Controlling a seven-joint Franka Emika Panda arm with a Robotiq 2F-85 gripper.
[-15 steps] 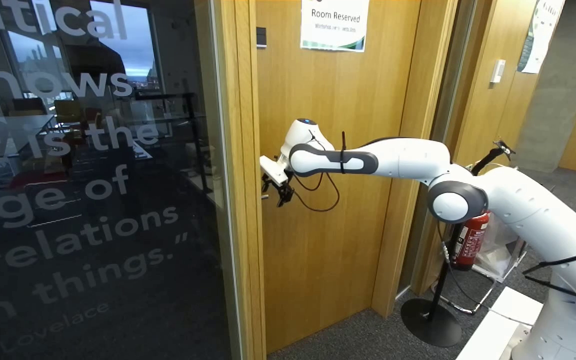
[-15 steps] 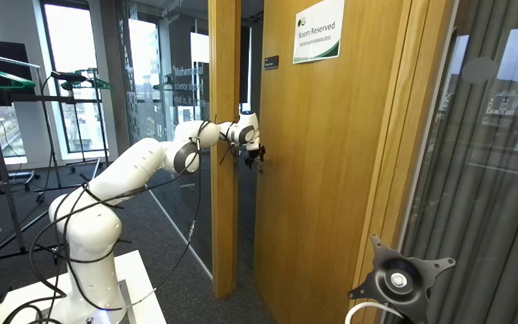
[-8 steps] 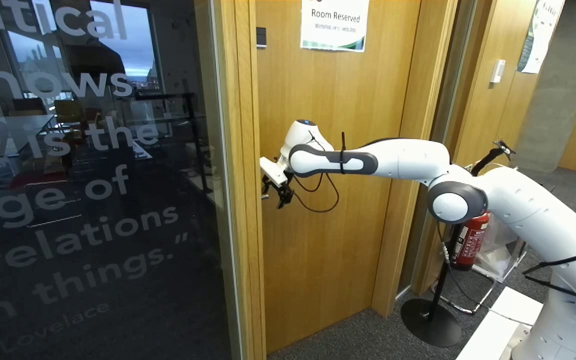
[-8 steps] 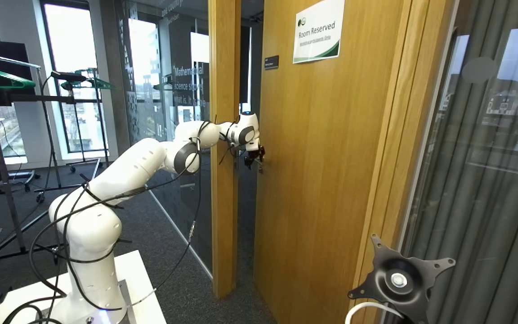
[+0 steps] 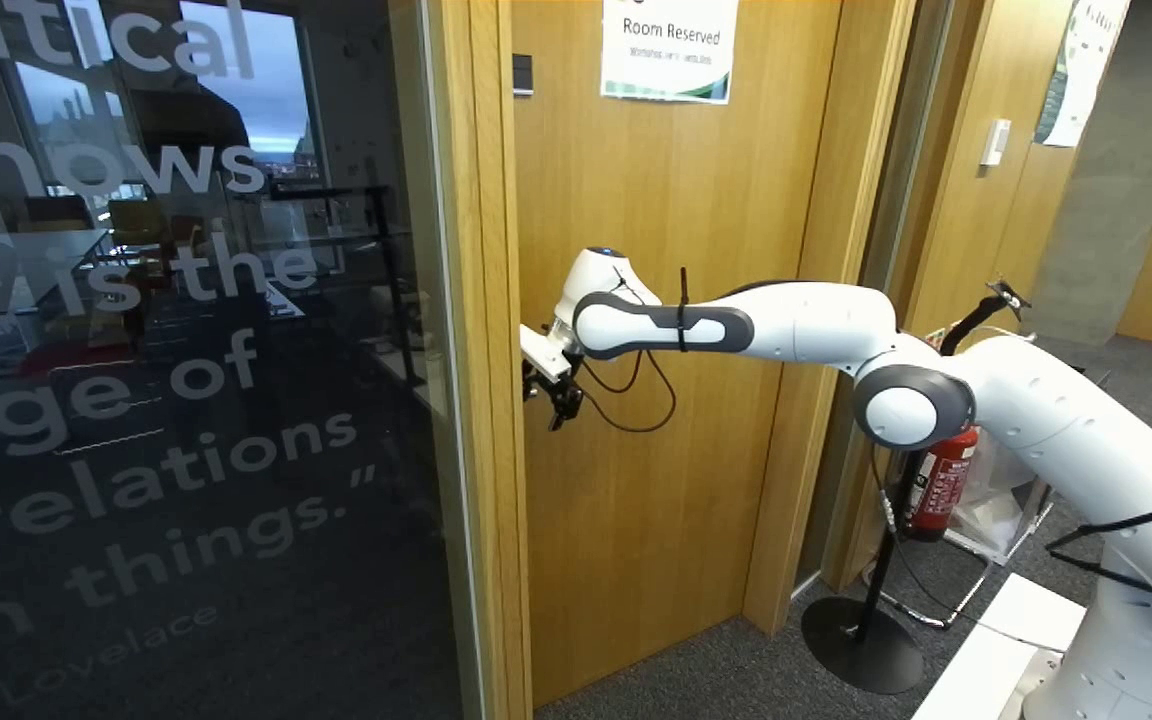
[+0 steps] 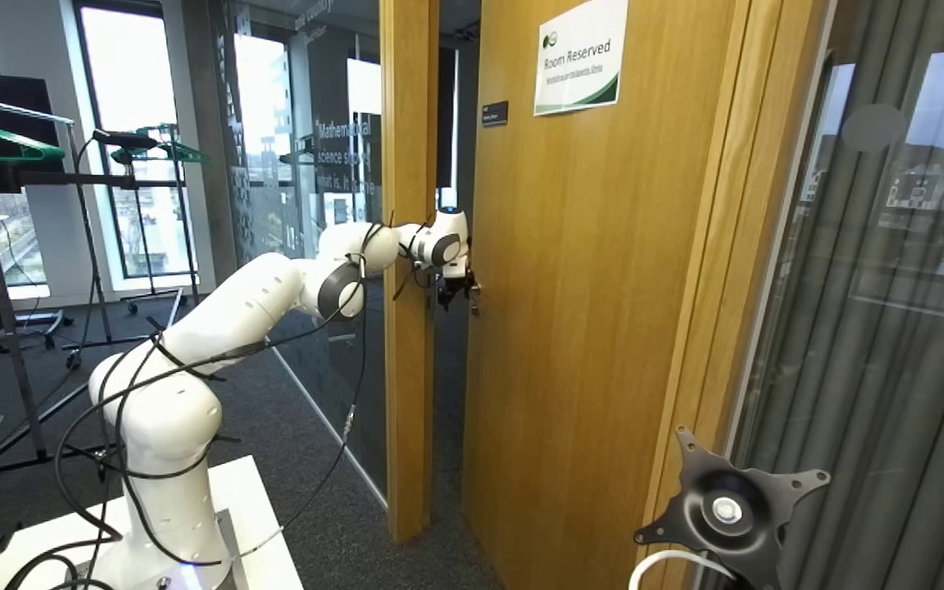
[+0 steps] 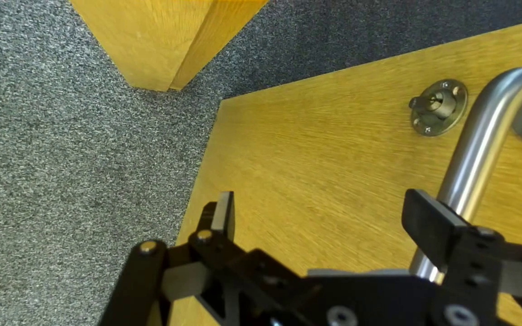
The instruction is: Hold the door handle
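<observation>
The silver tubular door handle (image 7: 474, 145) is bent at its top and mounted on the wooden door (image 7: 315, 149), on the right of the wrist view. My gripper (image 7: 324, 217) is open, with only door surface showing between its fingers. The right finger overlaps the handle's lower part, so the handle lies outside the jaws; whether they touch I cannot tell. In an exterior view the gripper (image 6: 456, 291) is at the door's free edge, just left of the handle's mount (image 6: 475, 293). In an exterior view the gripper (image 5: 548, 400) hides the handle.
A round lock (image 7: 438, 107) sits on the door beside the handle. A wooden door post (image 6: 410, 328) stands close to the gripper, with a gap between it and the door. A fire extinguisher (image 5: 941, 485) and a black stand (image 5: 861, 640) are near the arm.
The gripper has moved slightly down and to the left in both exterior views, a little away from the door. More of the handle's mount shows now. The door has not visibly moved.
</observation>
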